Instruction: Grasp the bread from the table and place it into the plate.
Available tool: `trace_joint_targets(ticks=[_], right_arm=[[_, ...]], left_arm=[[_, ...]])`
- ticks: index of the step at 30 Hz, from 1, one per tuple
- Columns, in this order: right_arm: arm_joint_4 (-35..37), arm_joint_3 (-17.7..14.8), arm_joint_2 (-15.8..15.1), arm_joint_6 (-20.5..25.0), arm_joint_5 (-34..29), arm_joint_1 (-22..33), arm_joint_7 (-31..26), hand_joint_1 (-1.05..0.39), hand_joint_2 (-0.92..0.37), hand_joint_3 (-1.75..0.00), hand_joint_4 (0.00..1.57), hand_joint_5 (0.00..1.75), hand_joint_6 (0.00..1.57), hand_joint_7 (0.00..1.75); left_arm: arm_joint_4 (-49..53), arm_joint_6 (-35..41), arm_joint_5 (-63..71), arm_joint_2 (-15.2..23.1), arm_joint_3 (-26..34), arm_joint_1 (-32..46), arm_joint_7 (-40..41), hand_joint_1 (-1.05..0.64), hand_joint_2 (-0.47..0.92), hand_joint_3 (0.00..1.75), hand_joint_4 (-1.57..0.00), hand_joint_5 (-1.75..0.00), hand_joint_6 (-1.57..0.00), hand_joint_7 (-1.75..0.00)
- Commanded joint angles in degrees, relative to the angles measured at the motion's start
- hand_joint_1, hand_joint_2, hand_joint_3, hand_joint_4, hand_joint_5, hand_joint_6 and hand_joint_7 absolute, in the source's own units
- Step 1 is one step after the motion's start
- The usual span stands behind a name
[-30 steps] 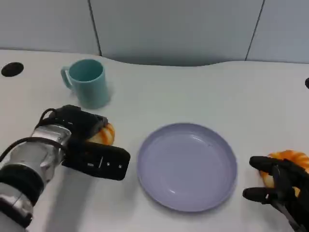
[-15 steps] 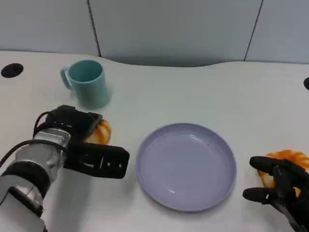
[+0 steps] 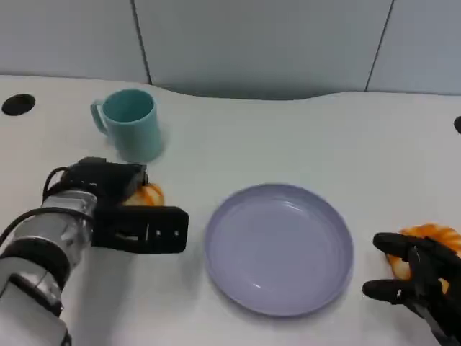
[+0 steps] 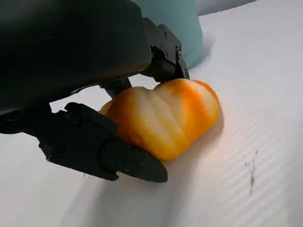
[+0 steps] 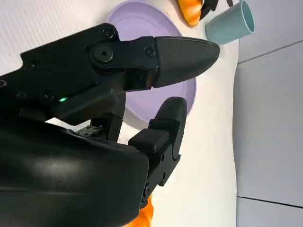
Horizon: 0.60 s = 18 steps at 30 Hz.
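Silver left forearm (image 3: 43, 245), black cable looped at wrist; black left hand (image 3: 133, 216), black right hand (image 3: 421, 277), screws on fingers (image 4: 163, 52).

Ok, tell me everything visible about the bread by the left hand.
The bread is a small, rounded, ridged bun, glossy orange fading to pale cream on its lobes. It lies on the white table in front of the teal mug, left of the plate. The left hand is cupped over it, fingers touching both sides; it is not lifted yet.

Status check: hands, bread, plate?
Left hand closing around orange bread roll, on table. Right hand open beside second roll. Lavender plate empty, path clear.
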Motion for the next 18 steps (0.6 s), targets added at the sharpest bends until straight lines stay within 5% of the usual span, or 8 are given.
trace_joint_targets(ticks=[1,2,8,13,14,16,18], right_arm=[[-1.1,-0.5,-1.0,-0.1,0.4,0.0,0.2,-0.35,-0.92,-0.41,0.50,1.04,0.48,0.76],[-1.2,-0.5,-1.0,-0.1,0.4,0.0,0.2,-0.35,-0.92,-0.41,0.50,1.04,0.48,0.76],[-1.1,-0.8,-0.9,0.0,0.9,-0.1,0.2,-0.35,-0.92,-0.40,0.51,1.04,0.48,0.77],[-1.1,-0.7,-1.1,0.2,0.5,-0.3,-0.1,-0.35,-0.92,-0.41,0.50,1.04,0.48,0.78],[-1.0,-0.7,-1.1,0.1,0.5,-0.3,0.0,-0.34,-0.92,-0.41,0.50,1.04,0.48,0.78],[-0.9,-0.8,-1.0,0.2,0.8,-0.3,0.1,-0.35,-0.92,-0.41,0.50,1.04,0.47,0.78],[-1.0,-0.9,-1.1,0.1,0.9,-0.3,0.2,-0.35,-0.92,-0.41,0.51,1.04,0.47,0.78]], left_arm=[[1.4,0.2,-0.3,-0.1,-0.4,0.9,-3.2,-0.32,0.92,0.07,-0.50,-1.40,-0.66,-0.79],[1.4,0.5,-0.1,-0.1,-0.5,0.7,-3.2,-0.33,0.92,0.04,-0.54,-1.34,-0.74,-0.64],[0.6,-1.4,-2.4,-0.2,1.9,1.6,1.1,-0.37,0.92,0.06,-0.63,-1.18,-0.93,-0.33],[-0.3,-4.2,-4.7,0.4,4.0,2.5,2.5,-0.34,0.92,0.15,-0.62,-1.29,-0.94,-0.31],[-0.8,-5.3,-5.3,0.8,4.5,2.9,3.1,-0.32,0.92,0.16,-0.61,-1.35,-0.91,-0.42],[-1.9,-7.4,-6.3,1.6,5.6,3.7,4.3,-0.32,0.92,0.19,-0.57,-1.59,-0.70,-0.98],[-2.9,-8.8,-7.3,2.3,6.4,4.4,4.8,-0.31,0.92,0.21,-0.54,-1.57,-0.58,-1.08]])
